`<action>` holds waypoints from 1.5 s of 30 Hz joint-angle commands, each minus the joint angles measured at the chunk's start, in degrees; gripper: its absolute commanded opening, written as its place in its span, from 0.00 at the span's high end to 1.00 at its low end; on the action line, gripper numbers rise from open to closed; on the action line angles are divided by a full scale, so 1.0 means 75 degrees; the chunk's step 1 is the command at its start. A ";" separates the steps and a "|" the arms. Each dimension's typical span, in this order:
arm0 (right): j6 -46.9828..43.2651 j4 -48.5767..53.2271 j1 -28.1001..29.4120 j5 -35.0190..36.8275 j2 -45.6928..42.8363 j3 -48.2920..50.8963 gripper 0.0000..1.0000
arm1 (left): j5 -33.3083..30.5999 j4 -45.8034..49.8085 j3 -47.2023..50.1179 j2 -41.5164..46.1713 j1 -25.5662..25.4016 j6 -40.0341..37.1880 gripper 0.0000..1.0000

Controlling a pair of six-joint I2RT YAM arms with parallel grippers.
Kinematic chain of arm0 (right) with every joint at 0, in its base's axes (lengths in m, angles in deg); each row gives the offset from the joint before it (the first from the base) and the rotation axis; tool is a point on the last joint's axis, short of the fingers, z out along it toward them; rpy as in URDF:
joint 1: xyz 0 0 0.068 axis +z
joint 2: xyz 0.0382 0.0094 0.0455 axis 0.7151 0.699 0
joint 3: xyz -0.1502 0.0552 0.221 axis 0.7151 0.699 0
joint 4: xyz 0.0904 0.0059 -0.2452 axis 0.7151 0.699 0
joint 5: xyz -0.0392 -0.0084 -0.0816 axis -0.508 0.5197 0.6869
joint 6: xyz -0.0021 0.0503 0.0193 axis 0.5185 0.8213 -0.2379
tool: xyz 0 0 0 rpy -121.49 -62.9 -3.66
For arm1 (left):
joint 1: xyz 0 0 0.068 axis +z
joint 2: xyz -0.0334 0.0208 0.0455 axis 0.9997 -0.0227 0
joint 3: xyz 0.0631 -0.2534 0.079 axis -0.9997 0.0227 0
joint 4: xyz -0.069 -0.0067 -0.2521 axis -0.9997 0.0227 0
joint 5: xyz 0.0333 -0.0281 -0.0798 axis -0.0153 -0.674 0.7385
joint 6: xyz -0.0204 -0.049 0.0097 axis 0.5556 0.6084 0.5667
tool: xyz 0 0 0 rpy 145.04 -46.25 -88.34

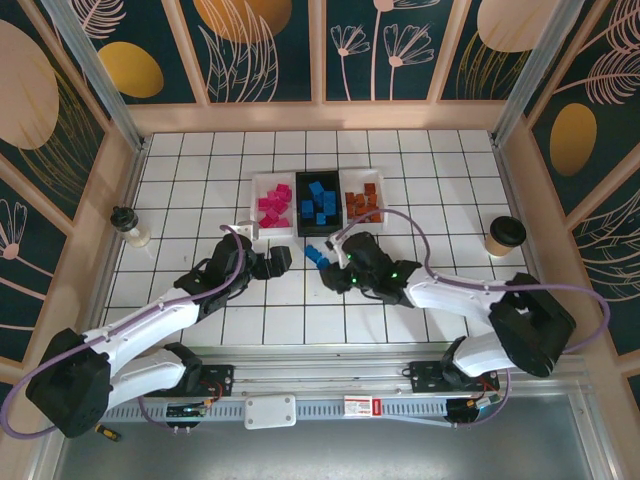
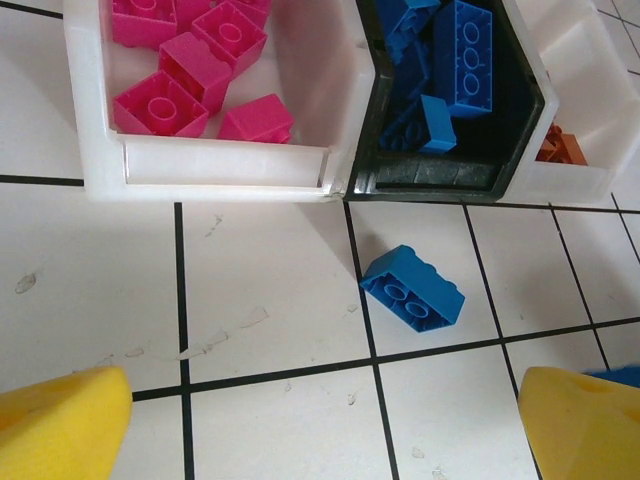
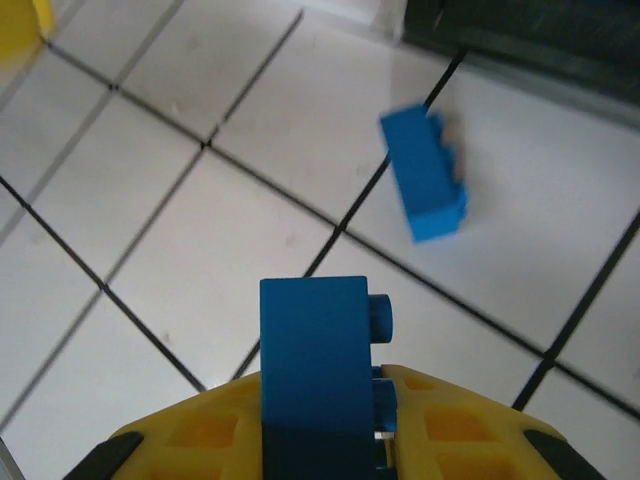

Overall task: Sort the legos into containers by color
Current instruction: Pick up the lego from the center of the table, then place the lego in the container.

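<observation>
Right gripper (image 3: 322, 400) clamps 1 blue plastic brick (image 3: 312, 340), left gripper (image 2: 320, 430) gapes; lift it clear over the black rectangular tray (image 2: 430, 172) wall, then release.

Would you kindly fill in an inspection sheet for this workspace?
Surface: white tiled table, faintly marked.
Job's things: pink plastic bricks in white tray; blue bricks in black tray; orange-brown bricks in second white tray; loose blue brick on tiles.
Clutter: lidded paper cup right; white black-capped bottle left.
End effectors: left end effector open, empty; right end effector shut on second blue brick.
Cables: lilac cables, slack loops.
Surroundings: dark floral wall panels.
</observation>
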 commanded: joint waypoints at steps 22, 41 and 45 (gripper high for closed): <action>0.0311 0.0880 -0.1136 0.1676 0.4981 -0.6077 0.81 | -0.0104 0.0167 -0.0113 -0.0013 0.0014 -0.0103 0.01; 0.0795 -0.1180 -0.1124 0.1482 0.1661 -0.2294 0.42 | -0.0214 0.0058 -0.1564 -0.2154 -0.1053 -0.0789 0.03; 0.0972 -0.1218 -0.1140 0.1678 0.0527 -0.1148 0.41 | -0.0406 -0.0028 -0.2119 -0.3149 -0.1273 -0.0944 0.01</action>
